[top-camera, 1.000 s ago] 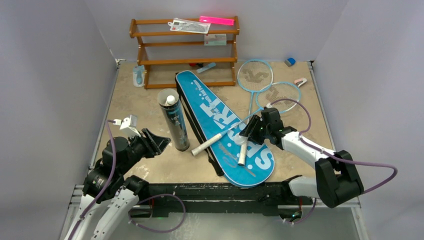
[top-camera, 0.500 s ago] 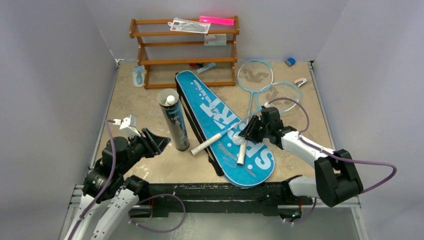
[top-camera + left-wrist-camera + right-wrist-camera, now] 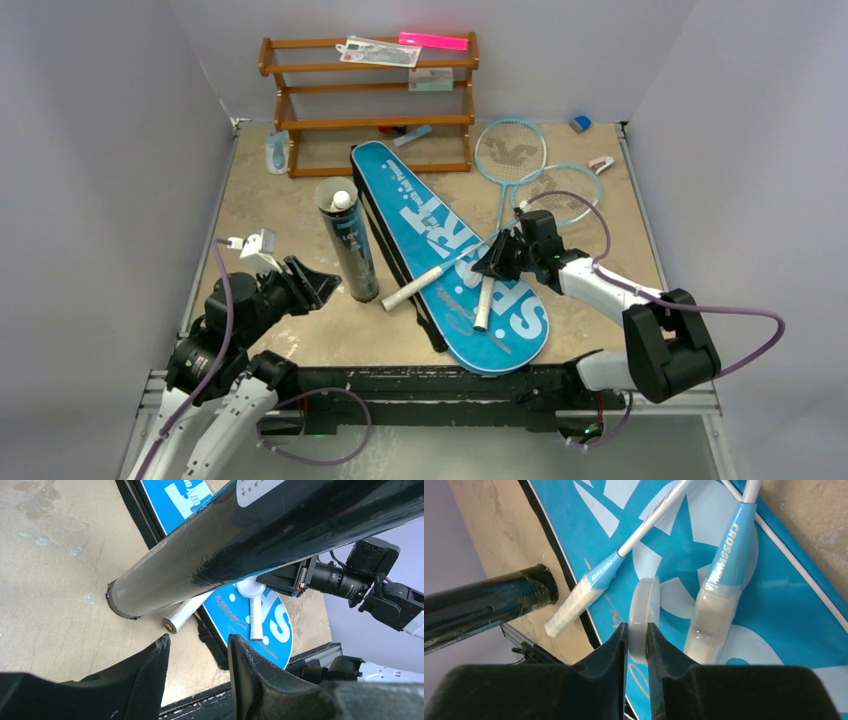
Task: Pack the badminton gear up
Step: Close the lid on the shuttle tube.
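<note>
My right gripper (image 3: 638,628) pinches a white cap (image 3: 644,605) edge-on, mid-frame, presumably to close the black tube (image 3: 347,245). The left gripper (image 3: 198,642), lower left, has its fingers parted and holds nothing.

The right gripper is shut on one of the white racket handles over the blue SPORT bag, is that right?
Not quite. The right gripper is shut on a round translucent lid, not a racket handle. The nearest racket handle lies free beside it on the blue SPORT bag. The right wrist view shows it.
</note>
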### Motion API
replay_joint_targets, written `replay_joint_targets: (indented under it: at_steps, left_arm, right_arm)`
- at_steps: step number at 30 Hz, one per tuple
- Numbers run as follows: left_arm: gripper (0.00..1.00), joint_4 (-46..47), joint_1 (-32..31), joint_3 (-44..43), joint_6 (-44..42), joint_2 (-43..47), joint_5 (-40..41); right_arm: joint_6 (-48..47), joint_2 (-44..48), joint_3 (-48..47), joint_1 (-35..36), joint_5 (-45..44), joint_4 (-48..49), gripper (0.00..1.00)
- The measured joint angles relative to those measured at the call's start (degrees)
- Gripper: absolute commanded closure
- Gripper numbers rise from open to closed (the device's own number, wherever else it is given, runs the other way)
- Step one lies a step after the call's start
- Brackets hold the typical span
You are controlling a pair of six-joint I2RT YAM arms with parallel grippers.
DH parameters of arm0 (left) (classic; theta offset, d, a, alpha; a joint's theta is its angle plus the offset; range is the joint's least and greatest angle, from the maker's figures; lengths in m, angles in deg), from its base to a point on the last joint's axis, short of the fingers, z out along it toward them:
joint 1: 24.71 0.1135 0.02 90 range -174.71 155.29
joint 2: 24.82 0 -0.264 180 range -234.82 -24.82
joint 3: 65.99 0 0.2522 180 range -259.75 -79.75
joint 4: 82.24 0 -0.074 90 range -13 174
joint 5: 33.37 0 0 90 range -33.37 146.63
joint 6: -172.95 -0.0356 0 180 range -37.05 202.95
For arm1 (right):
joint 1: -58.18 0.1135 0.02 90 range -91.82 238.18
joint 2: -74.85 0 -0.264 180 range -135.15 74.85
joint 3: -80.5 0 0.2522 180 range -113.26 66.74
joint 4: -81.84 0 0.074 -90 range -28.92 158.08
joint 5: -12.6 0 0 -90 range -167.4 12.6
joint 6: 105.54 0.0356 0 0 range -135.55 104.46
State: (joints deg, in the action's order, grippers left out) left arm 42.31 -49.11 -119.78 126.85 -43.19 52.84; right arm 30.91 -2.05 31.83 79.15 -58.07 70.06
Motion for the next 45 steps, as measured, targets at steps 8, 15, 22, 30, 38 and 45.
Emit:
replay_joint_targets:
  at_steps: [8,15,22,30,38,45]
  left_arm:
    - [0.53,0.09,0.0,-0.04,-1.77,-0.09,0.66]
    - [0.49,1.11,0.0,-0.17,-6.51,1.4,0.76]
    - [0.19,4.72,0.0,-0.59,-12.2,2.43,-1.03]
    - [0.09,11.96,0.0,-0.7,-25.51,2.86,-4.98]
    - [0.08,21.7,0.0,-0.66,-33.66,-3.76,-8.68]
    - [0.07,27.87,0.0,-0.55,-35.74,-9.77,-8.7]
  right_arm:
    - [-3.56,-0.26,-3.17,0.0,1.29,-1.09,0.87]
    - [-10.86,2.32,-12.24,0.0,2.03,-8.41,0.85]
    - [-21.14,4.28,-30.77,0.02,5.9,-15.3,0.82]
    - [-27.69,3.39,-48.78,2.56,8.26,-18.62,0.83]
    - [-34.84,-4.72,-63.87,10.78,6.58,-24.35,0.83]
    - [-40.48,-11.85,-76.15,18.71,1.18,-27.67,0.84]
